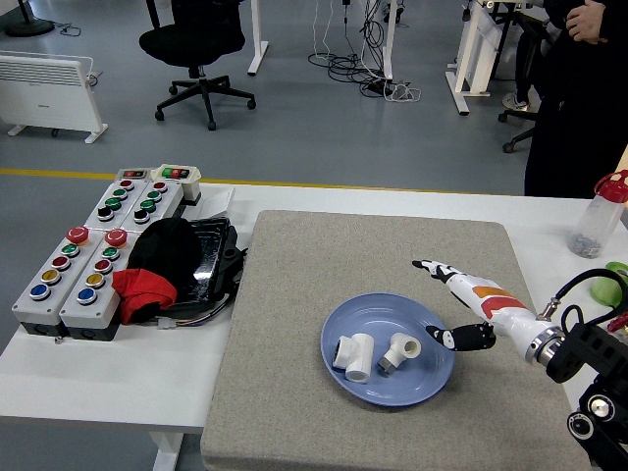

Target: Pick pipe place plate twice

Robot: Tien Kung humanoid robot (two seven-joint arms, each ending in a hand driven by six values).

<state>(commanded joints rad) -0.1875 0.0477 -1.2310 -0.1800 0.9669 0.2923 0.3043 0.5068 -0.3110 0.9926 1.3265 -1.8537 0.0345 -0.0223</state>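
Observation:
Two white pipe fittings lie in the blue plate [365,319] on the grey mat: a tee piece [352,356] at the left and an elbow piece [398,352] right of it. My right hand [454,304], white with orange marks, hovers open just above and beyond the plate's right rim. Its fingers [434,267] are spread and hold nothing. The left arm does not show.
Grey push-button boxes [88,255], a black tray and a black and red cap [157,263] sit at the table's left. A clear bottle [598,216] with a red cap and a green cup [612,283] stand at the right. A person in black [574,88] stands far right.

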